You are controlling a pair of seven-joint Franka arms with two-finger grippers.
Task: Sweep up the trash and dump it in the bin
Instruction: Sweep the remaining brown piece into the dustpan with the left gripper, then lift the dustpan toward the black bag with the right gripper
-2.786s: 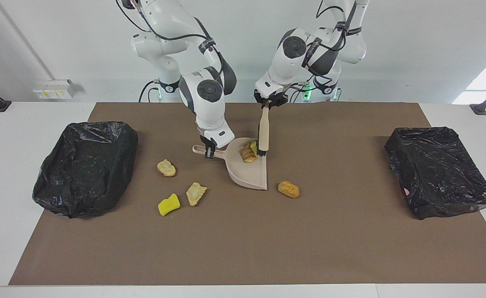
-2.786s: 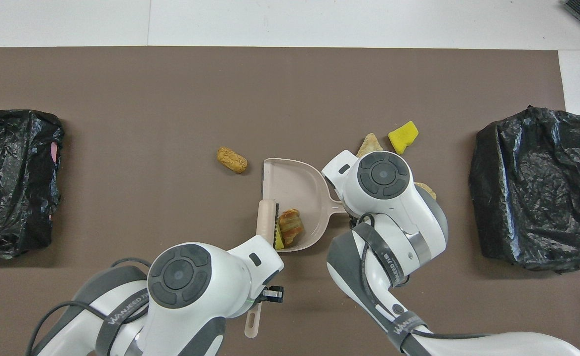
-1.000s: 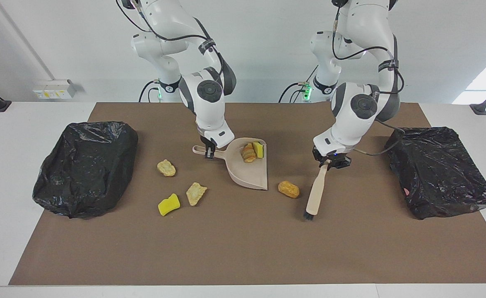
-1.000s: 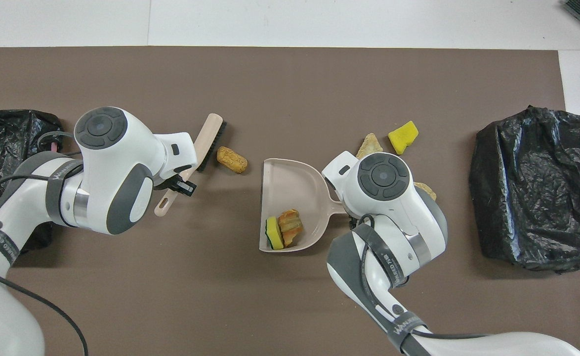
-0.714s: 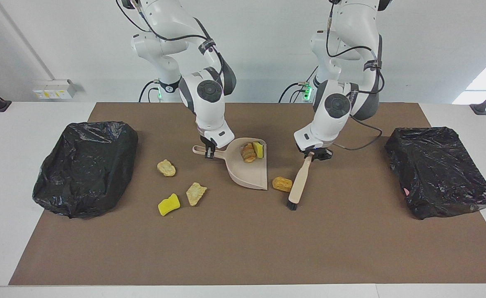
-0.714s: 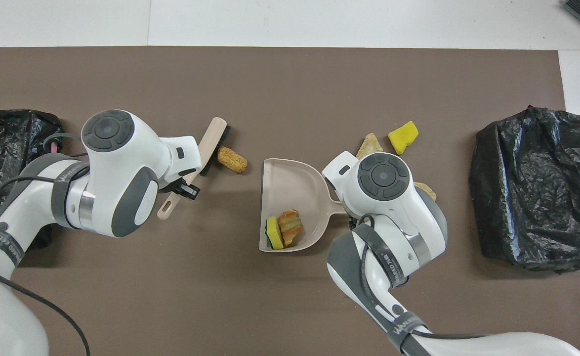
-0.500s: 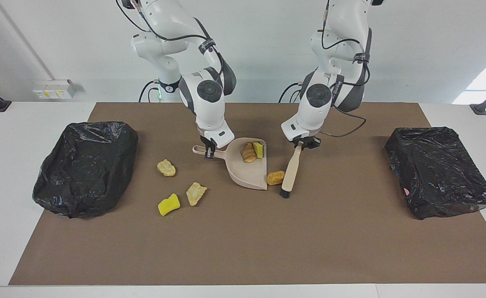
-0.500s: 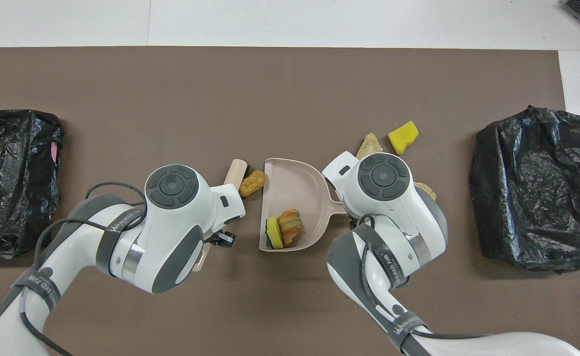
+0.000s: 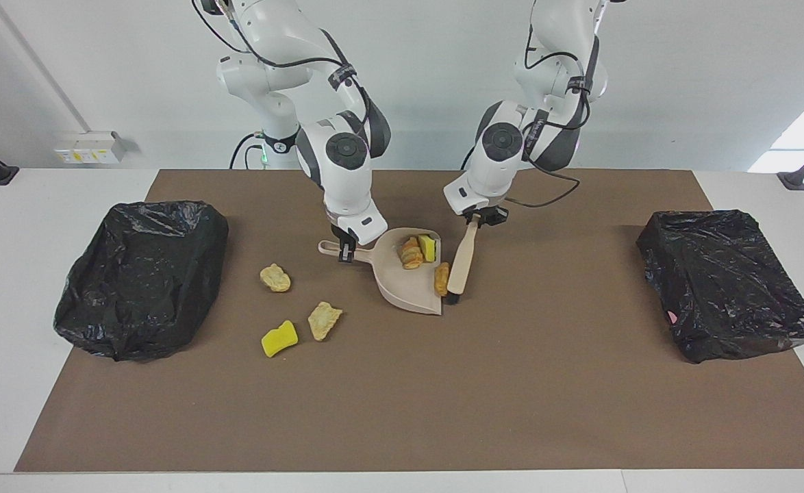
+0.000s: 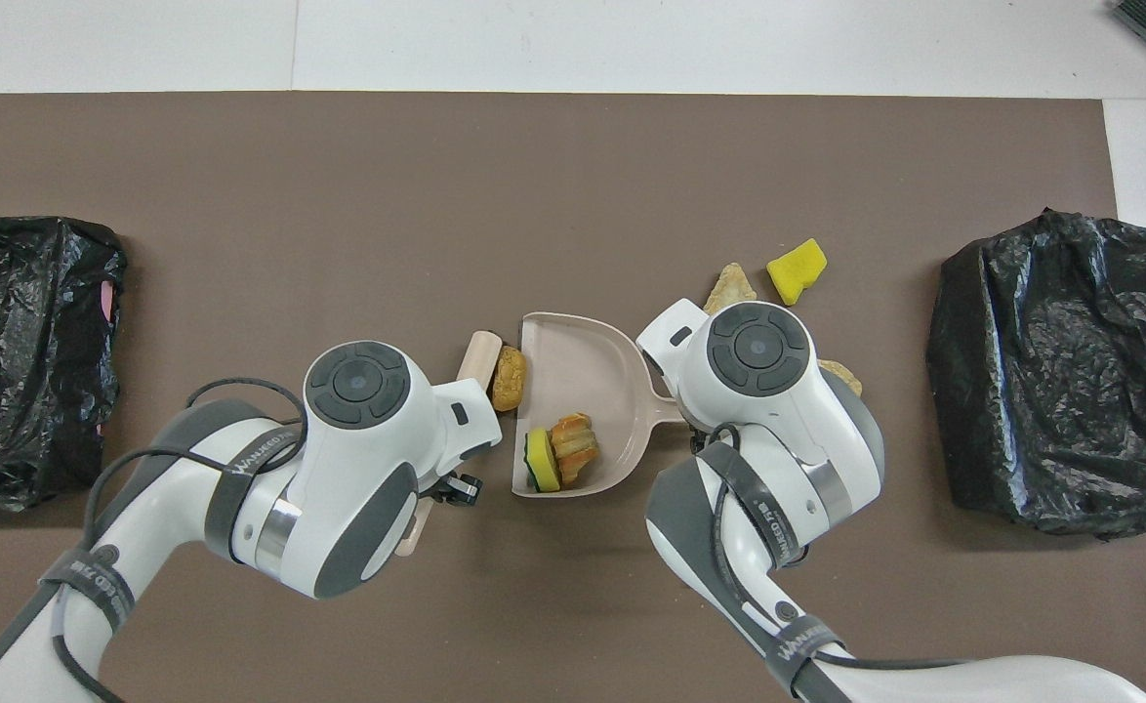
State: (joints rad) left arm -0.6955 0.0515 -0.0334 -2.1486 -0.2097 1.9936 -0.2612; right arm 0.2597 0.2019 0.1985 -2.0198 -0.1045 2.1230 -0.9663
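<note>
My right gripper [image 9: 344,251] is shut on the handle of the beige dustpan [image 9: 405,287], which lies flat on the brown mat. A yellow sponge chunk [image 9: 428,247] and an orange-brown lump [image 9: 411,254] lie in the pan. My left gripper [image 9: 482,219] is shut on the beige brush [image 9: 461,262], whose bristles press a brown lump [image 9: 441,279] against the pan's open edge. Three more trash pieces lie loose toward the right arm's end: two tan lumps [image 9: 275,277] [image 9: 324,320] and a yellow chunk [image 9: 279,338]. One black-bagged bin [image 9: 142,277] stands at the right arm's end.
A second black-bagged bin [image 9: 724,281] stands at the left arm's end of the table. In the overhead view the right arm's wrist covers part of one tan lump [image 10: 841,374]. The mat [image 9: 402,397] stretches bare toward the table's edge farthest from the robots.
The left arm has swept the brush toward the dustpan, pushing the brown lump along the mat up to the pan's open edge. The right arm and dustpan have not moved.
</note>
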